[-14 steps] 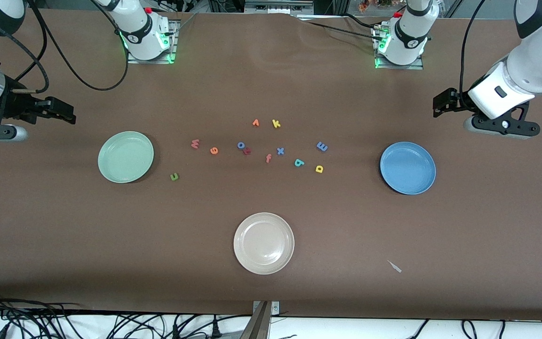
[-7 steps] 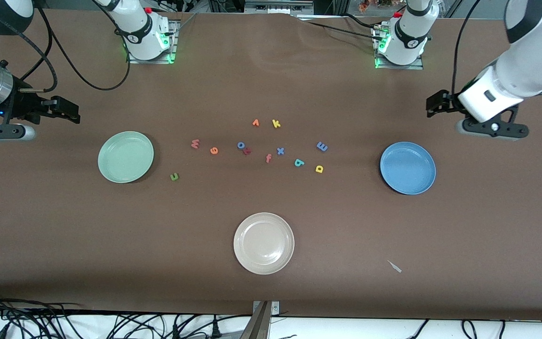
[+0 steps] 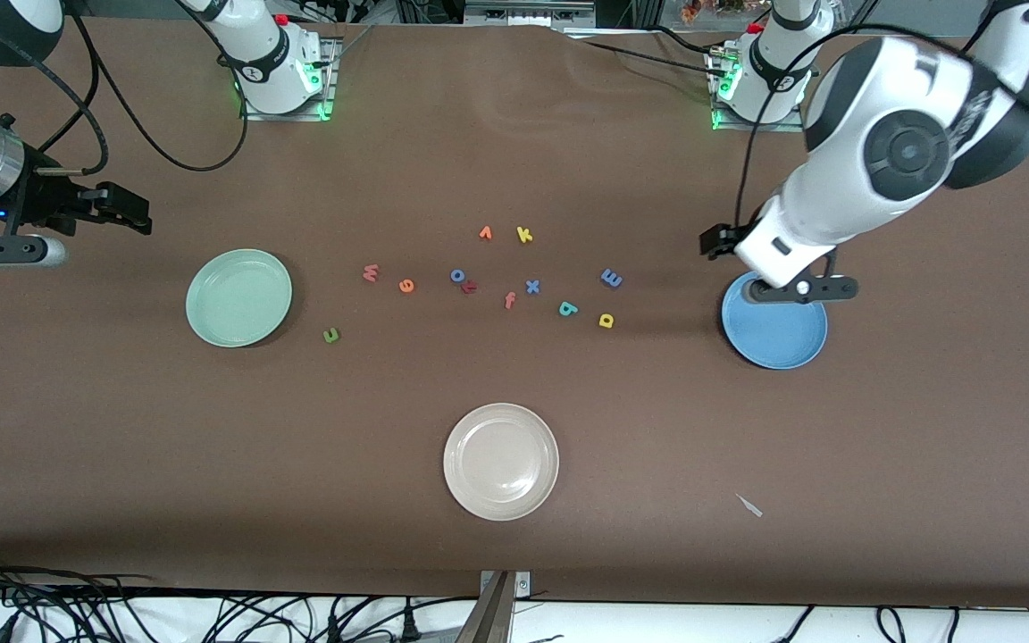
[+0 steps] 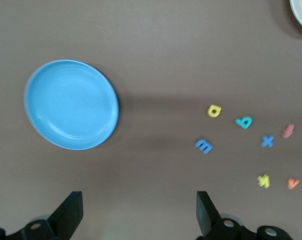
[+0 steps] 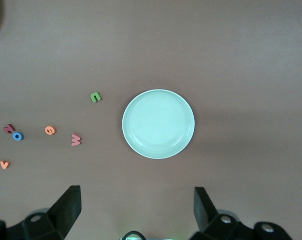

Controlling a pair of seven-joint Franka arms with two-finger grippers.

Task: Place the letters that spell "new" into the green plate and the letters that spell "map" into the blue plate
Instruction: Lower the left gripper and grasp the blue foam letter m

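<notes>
Here, on my brown table, the small foam letters lie scattered in the middle, none on a plate. The dark olive-green foam "n" (image 3: 330,336) sits nearest the round pale mint-green plate (image 3: 207,323), with the salmon-pink foam "w" (image 3: 371,273) and the orange rounded foam "e" (image 3: 406,286) just past it toward the centre. Toward the left arm's end lie the periwinkle-blue foam "m" (image 3: 611,278), the teal foam "a" (image 3: 568,309) and the yellow foam "p" (image 3: 606,321), well apart from the round medium-blue plate (image 3: 782,344). Between the two groups I see a blue "o" (image 3: 457,275), a dark red letter (image 3: 470,287) touching it, a salmon "f" (image 3: 509,300), a blue "x" (image 3: 532,287), an orange "v" (image 3: 485,233) and a yellow "k" (image 3: 524,235). A round beige-white plate (image 3: 459,487) sits nearest the front camera, empty like the other two.

My left gripper (image 4: 140,212) hangs over the table at the blue plate's rim, fingers spread wide and holding nothing. My right gripper (image 5: 137,210) hovers over bare table by the mint-green plate, near the right arm's end, fingers likewise wide and empty.
</notes>
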